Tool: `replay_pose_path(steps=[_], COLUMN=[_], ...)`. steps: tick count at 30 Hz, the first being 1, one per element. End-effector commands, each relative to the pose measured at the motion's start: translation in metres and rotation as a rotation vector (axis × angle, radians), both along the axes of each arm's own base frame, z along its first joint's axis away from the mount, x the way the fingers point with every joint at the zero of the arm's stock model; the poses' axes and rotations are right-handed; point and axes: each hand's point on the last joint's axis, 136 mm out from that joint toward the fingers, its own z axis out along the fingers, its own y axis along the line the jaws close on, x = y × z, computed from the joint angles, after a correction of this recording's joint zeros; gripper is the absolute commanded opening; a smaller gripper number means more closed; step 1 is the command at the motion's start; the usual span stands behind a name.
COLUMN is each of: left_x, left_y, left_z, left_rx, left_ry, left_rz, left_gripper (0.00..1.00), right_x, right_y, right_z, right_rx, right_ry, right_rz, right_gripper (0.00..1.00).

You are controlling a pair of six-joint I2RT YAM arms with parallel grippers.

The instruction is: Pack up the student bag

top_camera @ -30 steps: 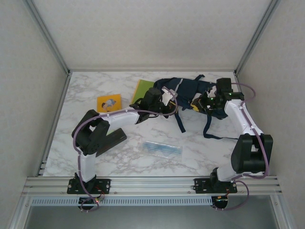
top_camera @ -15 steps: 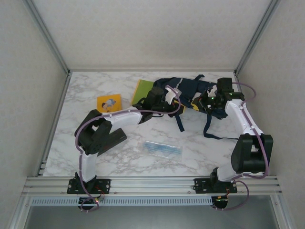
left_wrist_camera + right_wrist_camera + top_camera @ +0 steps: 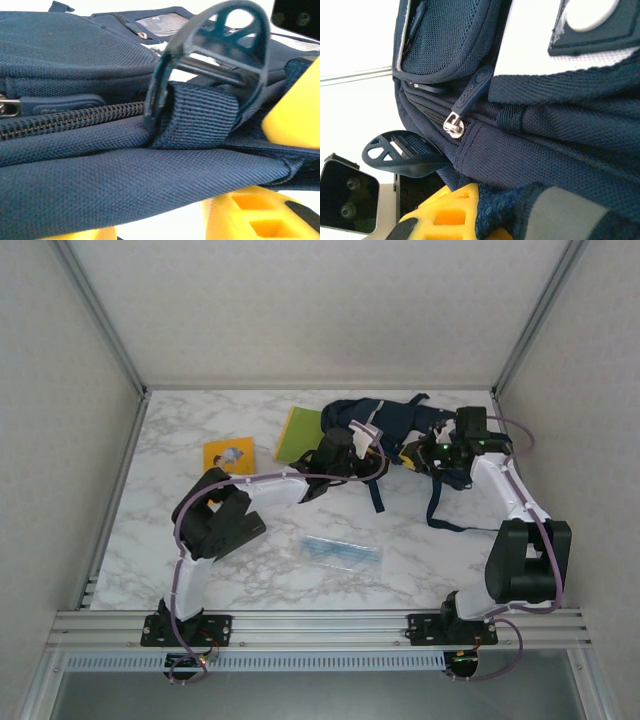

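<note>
The left gripper (image 3: 362,444) is at the bag (image 3: 390,418). Cloth lies between its yellow fingers (image 3: 220,220), but I cannot tell if they pinch it or stand open. The right gripper (image 3: 426,453) is shut on the bag's edge. The bag lies at the back of the table (image 3: 250,580). A hanging strap (image 3: 436,502) could catch on an arm and drag the bag. With a loose hold, the bag could flop down. I cannot see inside the bag or where its zipper (image 3: 75,120) ends.

Bright, even light gives soft shadows on the marble table (image 3: 180,430). In both wrist views the background behind the backpack (image 3: 100,190) is blown out white.
</note>
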Motion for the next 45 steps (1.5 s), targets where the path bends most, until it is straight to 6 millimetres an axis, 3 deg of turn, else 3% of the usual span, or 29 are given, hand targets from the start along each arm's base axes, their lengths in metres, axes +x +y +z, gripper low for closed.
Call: replay_pose_path(steps=[1, 2, 7, 13, 25, 45], left_x=[0.024, 0.025, 0.032, 0.037, 0.019, 0.062], left_y=[-0.010, -0.010, -0.005, 0.000, 0.021, 0.068], left_z=[0.029, 0.029, 0.034, 0.040, 0.046, 0.020], left_rx=[-0.092, -0.093, -0.099, -0.129, -0.110, 0.155], left_ry=[-0.085, -0.085, -0.096, -0.093, -0.102, -0.087], left_rz=[0.073, 0.077, 0.118, 0.136, 0.054, 0.210], left_gripper=[0.46, 0.45, 0.19, 0.00, 0.00, 0.00], right_x=[-0.027, -0.028, -0.028, -0.029, -0.029, -0.037], right_y=[0.033, 0.033, 0.032, 0.032, 0.015, -0.001], right_z=[0.032, 0.032, 0.031, 0.029, 0.014, 0.016], right_rx=[0.172, 0.171, 0.168, 0.166, 0.064, -0.067], right_ry=[-0.019, -0.021, -0.020, -0.018, -0.005, -0.015], right_rz=[0.144, 0.145, 0.145, 0.145, 0.123, 0.116], right_gripper=[0.00, 0.00, 0.00, 0.00, 0.00, 0.00])
